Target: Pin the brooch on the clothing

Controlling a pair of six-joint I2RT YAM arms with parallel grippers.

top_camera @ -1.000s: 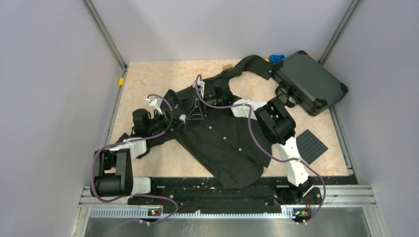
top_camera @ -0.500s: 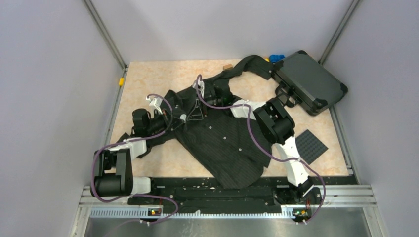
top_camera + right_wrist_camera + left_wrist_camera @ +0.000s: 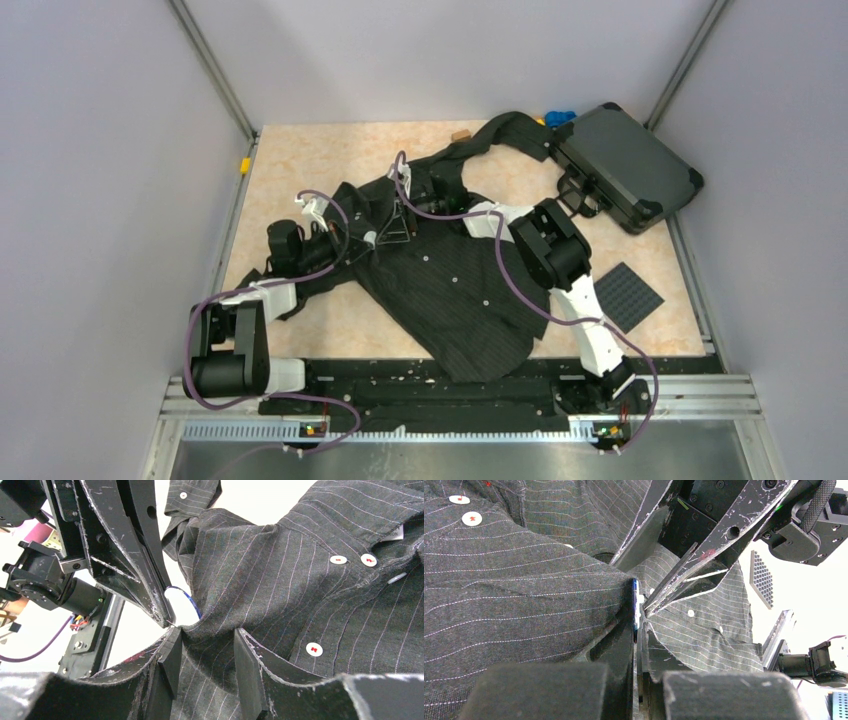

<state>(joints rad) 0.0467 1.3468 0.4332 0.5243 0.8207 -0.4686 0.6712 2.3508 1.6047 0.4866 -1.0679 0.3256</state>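
Observation:
The black pinstriped shirt [image 3: 450, 290] lies spread over the middle of the table. My left gripper [image 3: 372, 240] is shut on the brooch [image 3: 635, 602], seen edge-on as a thin blue rim between its fingertips. In the right wrist view the brooch [image 3: 181, 600] shows as a small pale disc with a blue rim, pressed against a raised fold of the shirt [image 3: 300, 555]. My right gripper [image 3: 205, 645] grips that fold, with cloth bunched between its pads. Its fingers [image 3: 704, 555] sit right above the brooch in the left wrist view.
A dark hard case [image 3: 625, 165] lies at the back right with a bright-blue toy piece [image 3: 560, 117] beside it. A dark studded plate [image 3: 630, 295] lies at the right. A small yellow piece [image 3: 245, 165] sits at the left rail. White shirt buttons [image 3: 339, 559] are near the fold.
My right arm has shifted slightly left and away. The left arm and the shirt look unchanged.

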